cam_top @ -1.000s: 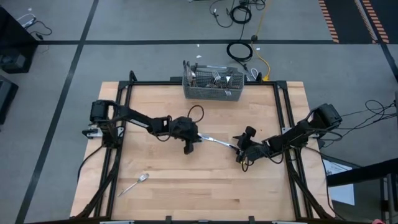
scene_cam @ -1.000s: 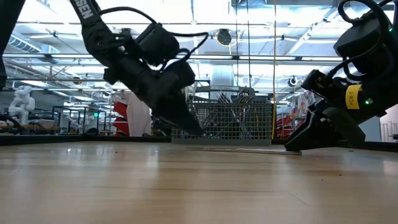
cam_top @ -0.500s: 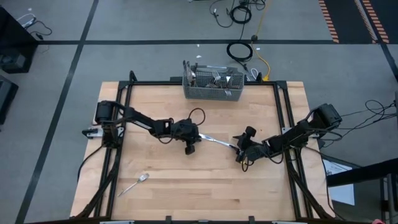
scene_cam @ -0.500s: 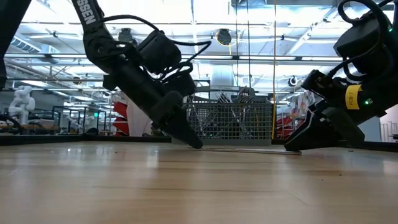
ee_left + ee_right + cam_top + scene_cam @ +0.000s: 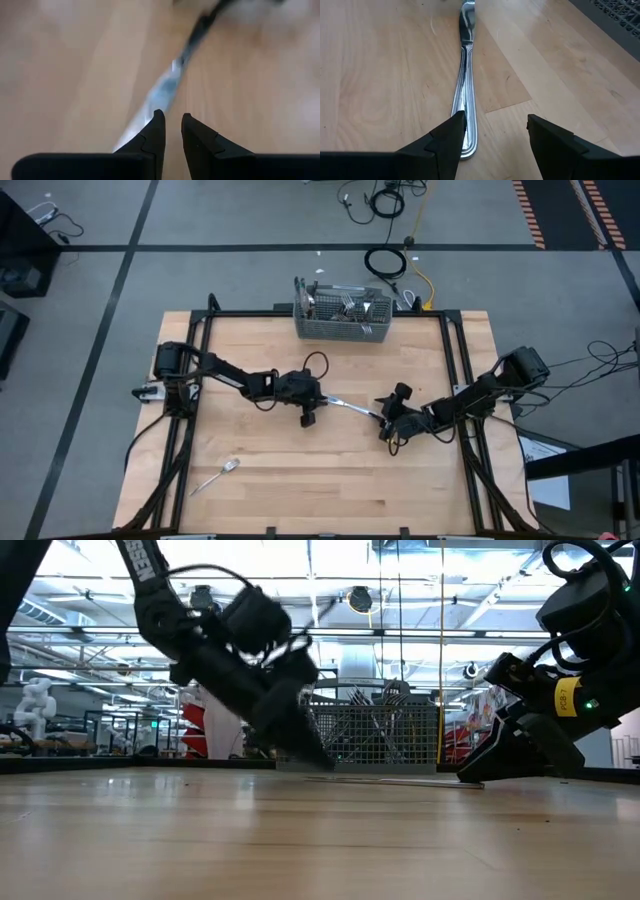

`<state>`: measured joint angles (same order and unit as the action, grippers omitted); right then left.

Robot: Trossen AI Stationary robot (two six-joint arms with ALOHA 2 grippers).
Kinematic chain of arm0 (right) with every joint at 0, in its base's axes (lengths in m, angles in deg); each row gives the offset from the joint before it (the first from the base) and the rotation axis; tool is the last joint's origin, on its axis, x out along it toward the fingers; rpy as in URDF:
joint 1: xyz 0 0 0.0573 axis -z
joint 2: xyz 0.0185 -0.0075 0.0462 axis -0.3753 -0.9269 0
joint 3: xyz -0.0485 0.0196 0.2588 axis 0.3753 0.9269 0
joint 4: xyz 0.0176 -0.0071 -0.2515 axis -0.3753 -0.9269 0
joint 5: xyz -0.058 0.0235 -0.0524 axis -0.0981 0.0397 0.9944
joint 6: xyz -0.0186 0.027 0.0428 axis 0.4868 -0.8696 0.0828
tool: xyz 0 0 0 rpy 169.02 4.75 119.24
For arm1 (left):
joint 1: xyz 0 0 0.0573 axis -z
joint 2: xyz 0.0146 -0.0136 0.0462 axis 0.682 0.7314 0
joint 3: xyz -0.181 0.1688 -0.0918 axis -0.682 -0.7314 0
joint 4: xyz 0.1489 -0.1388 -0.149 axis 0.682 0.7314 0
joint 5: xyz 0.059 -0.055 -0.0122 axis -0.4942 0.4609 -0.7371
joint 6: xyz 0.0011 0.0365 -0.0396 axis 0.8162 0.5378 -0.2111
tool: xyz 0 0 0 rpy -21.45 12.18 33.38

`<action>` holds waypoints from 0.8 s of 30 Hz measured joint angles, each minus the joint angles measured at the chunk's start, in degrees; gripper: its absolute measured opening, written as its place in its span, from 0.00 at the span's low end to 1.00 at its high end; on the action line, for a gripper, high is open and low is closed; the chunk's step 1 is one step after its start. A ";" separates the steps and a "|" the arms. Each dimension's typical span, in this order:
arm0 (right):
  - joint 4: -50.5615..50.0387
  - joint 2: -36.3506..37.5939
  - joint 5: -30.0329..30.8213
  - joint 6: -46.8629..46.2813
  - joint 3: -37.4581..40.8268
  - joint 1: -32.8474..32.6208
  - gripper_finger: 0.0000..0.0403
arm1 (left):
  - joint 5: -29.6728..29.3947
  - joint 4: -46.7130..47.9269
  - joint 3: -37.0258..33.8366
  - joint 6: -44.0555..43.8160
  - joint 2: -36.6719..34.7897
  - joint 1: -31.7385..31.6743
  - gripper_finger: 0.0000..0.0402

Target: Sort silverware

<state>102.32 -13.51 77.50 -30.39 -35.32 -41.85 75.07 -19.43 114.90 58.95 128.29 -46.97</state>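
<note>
A silver table knife lies flat on the wooden table near its middle, between my two grippers. My left gripper slants down over the knife's blade. Its fingers stand a narrow gap apart with bare wood between them, and one fingertip is over the blade. My right gripper stands half open low over the knife's handle end, which lies just inside one finger. In the low view the knife rests flat between my left gripper and my right gripper. My left gripper has one fingertip over the knife's blade, coming slanting down from the table's left and along the knife. I cannot tell whether it touches the blade. My right gripper has the knife's handle end close against the inner side of one finger. I cannot tell whether they touch.
A grey wire-mesh basket with several pieces of silverware stands at the table's far edge. A lone fork lies near the front left. A dark frame borders the tabletop.
My left gripper has tipped further down, and its fingertips have sunk toward the table at the knife's blade end. The gap between its fingers looks the same. The knife and my right gripper have stayed in place.
</note>
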 joint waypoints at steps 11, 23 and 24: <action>-0.02 0.00 -0.09 0.06 -0.02 0.02 0.52 | -3.14 2.84 -0.19 3.99 -0.05 0.52 0.17; -0.30 0.04 0.07 0.15 -0.02 0.00 0.52 | -4.20 -2.06 0.02 -0.34 4.82 0.62 0.17; -0.04 0.04 0.10 0.25 -0.02 0.01 0.52 | -4.22 -1.99 0.04 -0.46 5.06 0.72 0.17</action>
<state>102.27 -13.47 77.60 -30.14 -35.34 -41.84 70.85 -21.42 114.95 58.49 133.35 -46.25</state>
